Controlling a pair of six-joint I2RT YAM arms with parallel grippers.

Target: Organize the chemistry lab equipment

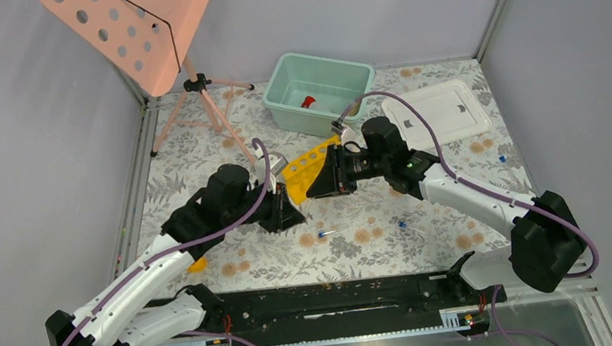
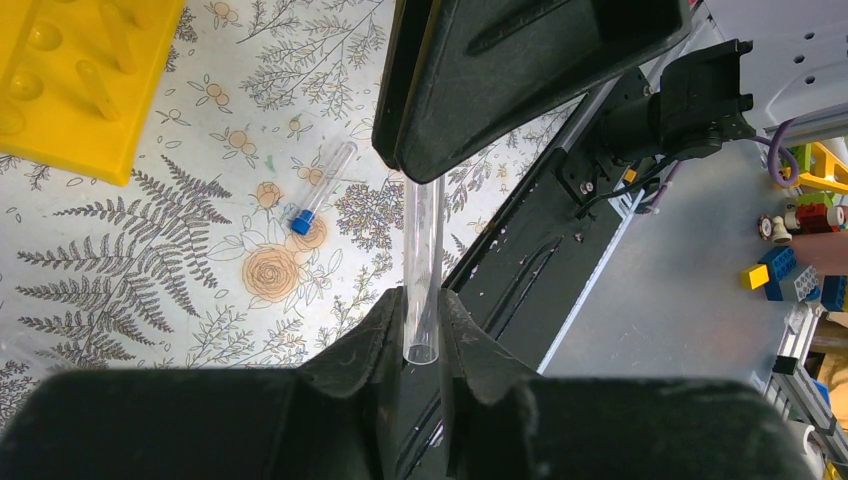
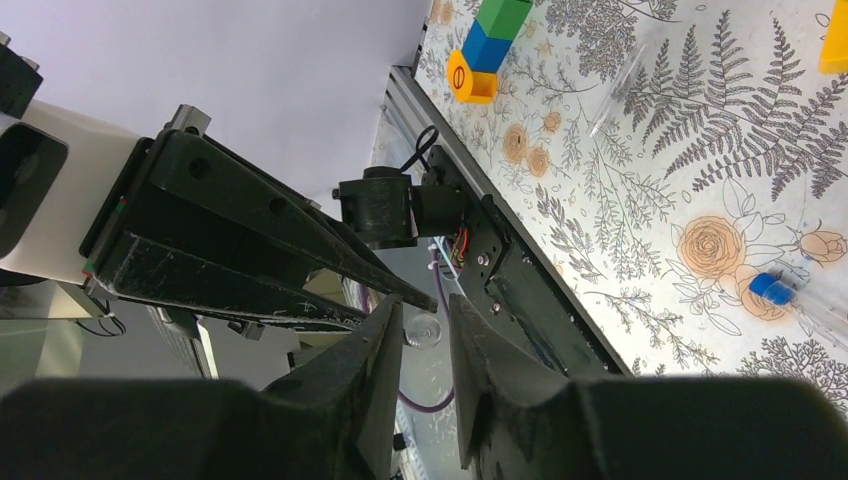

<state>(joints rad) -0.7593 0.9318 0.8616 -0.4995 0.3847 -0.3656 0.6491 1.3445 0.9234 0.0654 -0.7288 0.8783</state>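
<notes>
My left gripper (image 1: pixel 294 211) is shut on the open end of a clear uncapped tube (image 2: pixel 421 270), seen between its pads in the left wrist view (image 2: pixel 421 310). My right gripper (image 1: pixel 316 187) faces it tip to tip; the tube's rounded end (image 3: pixel 422 329) sits between its narrowly spaced fingers (image 3: pixel 425 315). The yellow test-tube rack (image 1: pixel 308 162) lies just behind both grippers and also shows in the left wrist view (image 2: pixel 70 90). A blue-capped tube (image 2: pixel 320 190) lies on the floral mat. The red-capped bottle (image 1: pixel 308 101) lies in the teal bin (image 1: pixel 343 69).
More blue-capped tubes lie on the mat (image 1: pixel 324 234), (image 1: pixel 402 226), (image 1: pixel 502 158). A white lid (image 1: pixel 439 112) lies at the back right. The pink perforated stand (image 1: pixel 138 27) is at the back left. The green-blue-yellow block stack (image 3: pixel 490 40) stands by the left arm.
</notes>
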